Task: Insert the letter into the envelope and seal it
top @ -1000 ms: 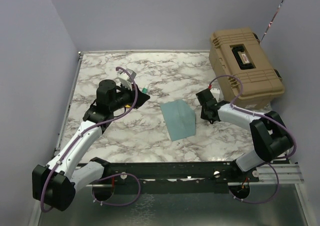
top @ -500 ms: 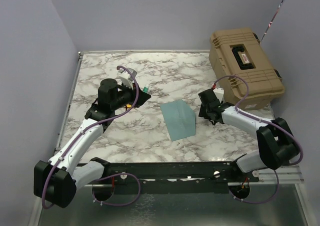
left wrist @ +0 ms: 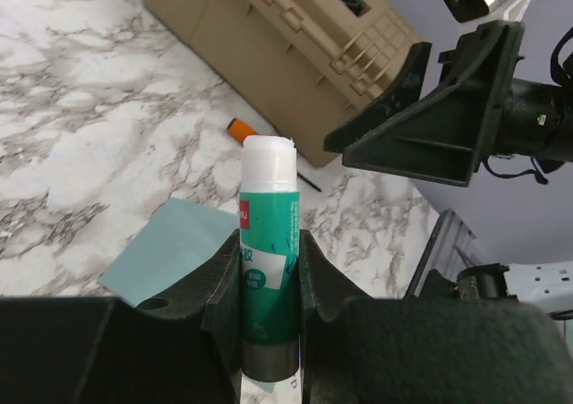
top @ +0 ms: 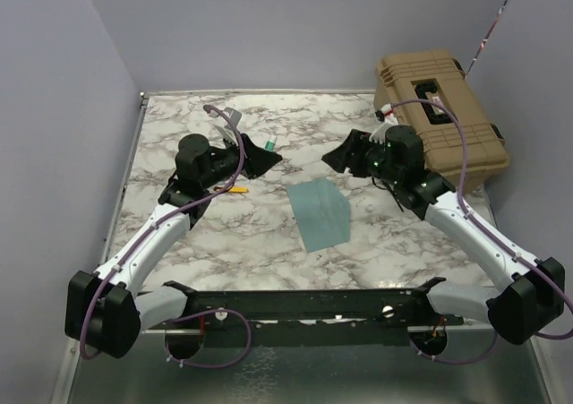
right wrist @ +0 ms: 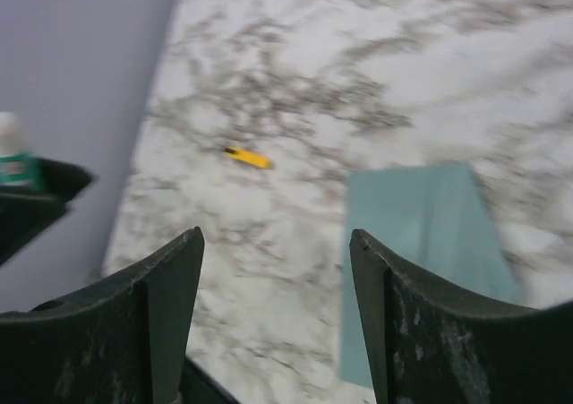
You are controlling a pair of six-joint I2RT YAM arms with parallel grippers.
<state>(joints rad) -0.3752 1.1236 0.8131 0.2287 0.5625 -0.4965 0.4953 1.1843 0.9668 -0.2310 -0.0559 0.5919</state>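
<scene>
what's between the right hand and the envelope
Nothing: the top view shows only bare marble table between the open right hand and the envelope.

The right wrist view is blurred, and the right fingers (right wrist: 421, 332) cover the near part of the envelope (right wrist: 416, 234). The glue stick (right wrist: 11, 153) is cut off there by the left edge. In the left wrist view, the left fingers (left wrist: 219, 287) hold its lower end, and its label print is too small to read.

arms (top: 479, 234): white links, black joints | cables (top: 459, 162): purple | fingers (right wrist: 166, 305): black, wedge-shaped
</scene>
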